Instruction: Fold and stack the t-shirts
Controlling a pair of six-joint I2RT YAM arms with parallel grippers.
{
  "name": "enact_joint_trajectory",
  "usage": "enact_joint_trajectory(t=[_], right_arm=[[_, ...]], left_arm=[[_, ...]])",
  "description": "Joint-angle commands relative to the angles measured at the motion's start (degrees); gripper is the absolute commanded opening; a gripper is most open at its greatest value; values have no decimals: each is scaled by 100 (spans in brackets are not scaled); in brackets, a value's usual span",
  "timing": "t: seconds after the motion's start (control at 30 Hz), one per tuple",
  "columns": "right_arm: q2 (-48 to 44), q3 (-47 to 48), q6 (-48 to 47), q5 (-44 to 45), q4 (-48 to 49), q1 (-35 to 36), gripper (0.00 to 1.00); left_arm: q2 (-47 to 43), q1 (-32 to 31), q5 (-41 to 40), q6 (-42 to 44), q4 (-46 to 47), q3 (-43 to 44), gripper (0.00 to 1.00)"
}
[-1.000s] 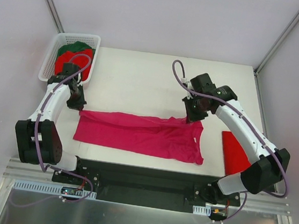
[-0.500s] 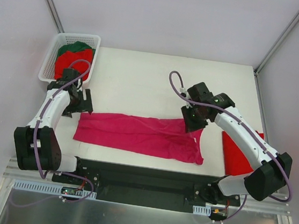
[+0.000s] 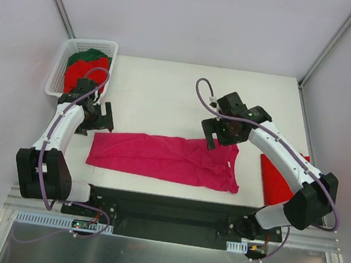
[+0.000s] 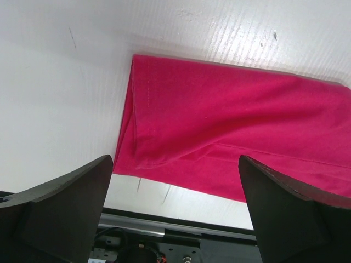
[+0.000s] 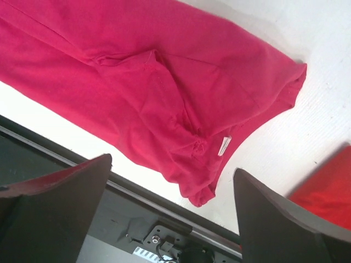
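— Where's the pink shirt [image 3: 166, 159]?
— Flat, 6 o'clock on the table [image 3: 167, 92].
— Grippers?
— I see left gripper [image 3: 104, 118] spread empty at its 10, right gripper [image 3: 216, 137] likewise at 1.

- The left gripper [image 3: 96, 121], closed at the far corner of the magenta t-shirt [image 3: 166, 159] 1 s ago, has been opened wide; the shirt's end is now seen flat between and beyond its jaws.
- The right gripper [image 3: 220, 136] has likewise been opened, and the collar end lies loose between its jaws.
- The shirt's far edge, pulled taut between the 2 grippers before, has been laid down flat.
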Motion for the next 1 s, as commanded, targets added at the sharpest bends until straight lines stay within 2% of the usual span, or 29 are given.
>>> enact_joint_trajectory(t=[0.0,0.2,0.5,0.8,0.97], right_arm=[[301,-8,-31,-539,700,42,96],[899,-325,-242,-698,1500,182,99],[1707,-176,-540,-426,1721,516,85],[2016,-132,-620,-373,1756,534,67],[2165,-18,-628,-505,1739,542,49]], left_arm=[[127,-87,62,-132,-75,-17,99],[-56,-236,177,-158,-84,-158,99],[-478,-394,291,-176,-189,-316,99],[-505,-394,256,-44,-303,-237,99],[-461,-394,256,-9,-321,-193,99]])
